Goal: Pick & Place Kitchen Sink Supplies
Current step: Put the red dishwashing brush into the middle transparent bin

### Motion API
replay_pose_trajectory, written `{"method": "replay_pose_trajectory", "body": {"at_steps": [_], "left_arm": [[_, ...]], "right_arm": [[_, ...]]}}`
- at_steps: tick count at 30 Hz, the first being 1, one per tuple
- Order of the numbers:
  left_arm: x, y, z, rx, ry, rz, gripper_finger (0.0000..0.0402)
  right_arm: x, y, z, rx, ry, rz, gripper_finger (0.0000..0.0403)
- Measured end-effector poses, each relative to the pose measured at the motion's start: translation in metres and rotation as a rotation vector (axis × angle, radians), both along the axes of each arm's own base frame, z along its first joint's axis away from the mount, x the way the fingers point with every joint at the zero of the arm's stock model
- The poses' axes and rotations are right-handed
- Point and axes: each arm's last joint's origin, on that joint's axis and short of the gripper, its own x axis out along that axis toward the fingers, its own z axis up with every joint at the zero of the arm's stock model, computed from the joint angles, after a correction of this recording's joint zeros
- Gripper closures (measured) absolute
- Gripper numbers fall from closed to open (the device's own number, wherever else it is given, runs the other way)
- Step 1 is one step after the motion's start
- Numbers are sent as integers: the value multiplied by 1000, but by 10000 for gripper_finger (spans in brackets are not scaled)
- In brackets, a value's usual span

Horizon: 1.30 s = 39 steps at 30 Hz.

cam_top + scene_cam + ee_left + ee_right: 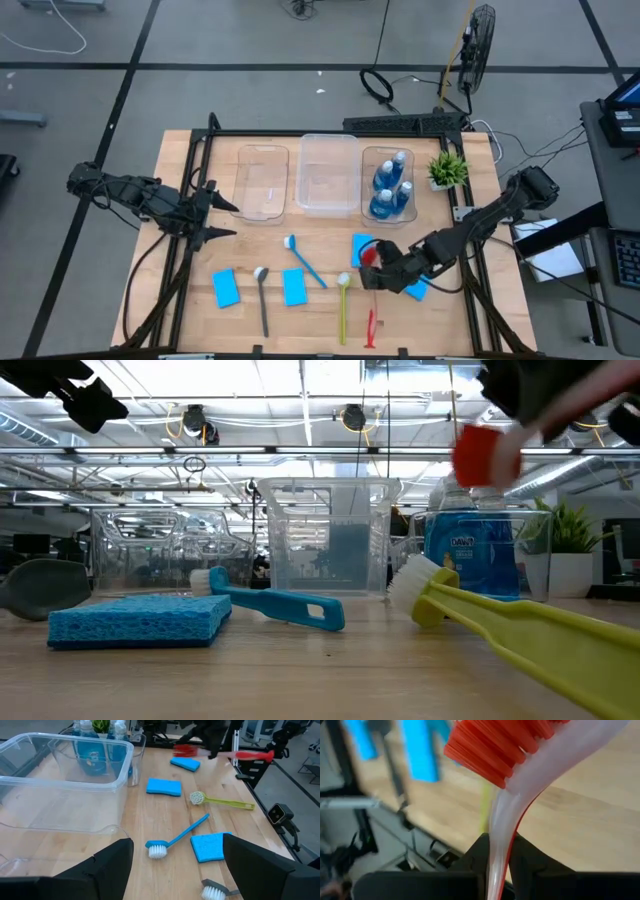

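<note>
Right wrist view shows end effector [499, 851] clamping red brush [520, 765].

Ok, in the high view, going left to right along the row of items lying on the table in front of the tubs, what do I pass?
Blue sponge → dark brush → second blue sponge → blue brush → yellow-green brush → red brush, gripped by the right tool.

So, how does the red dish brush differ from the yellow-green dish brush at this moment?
The red dish brush is pinched by its handle in the right gripper and lifted off the table, while the yellow-green dish brush lies flat on the wood with nothing touching it. The red brush has red bristles; the yellow-green one has a white bristle head. Both are long-handled, with a small head at one end.
</note>
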Motion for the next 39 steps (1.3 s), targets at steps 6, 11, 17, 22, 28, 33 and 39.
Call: {"method": "replay_pose_trajectory", "body": {"at_steps": [6,11,17,22,28,33,39], "left_arm": [[0,0,0,2,0,0,82],[0,0,0,-9,1,4,76],[0,0,0,-23,3,10,88],[0,0,0,-41,5,16,98],[0,0,0,-59,7,24,96],[0,0,0,-71,8,29,85],[0,0,0,-96,10,39,76]], "right_arm": [[14,3,18,-76,-218,177,368],[27,1,32,-181,-450,300,366],[44,-12,52,-362,-727,323,368],[56,-28,70,-534,-940,330,368],[64,-50,92,-795,-1158,296,368],[70,-76,98,-966,-1158,209,368],[78,-114,94,-1029,-1062,129,368]]}}
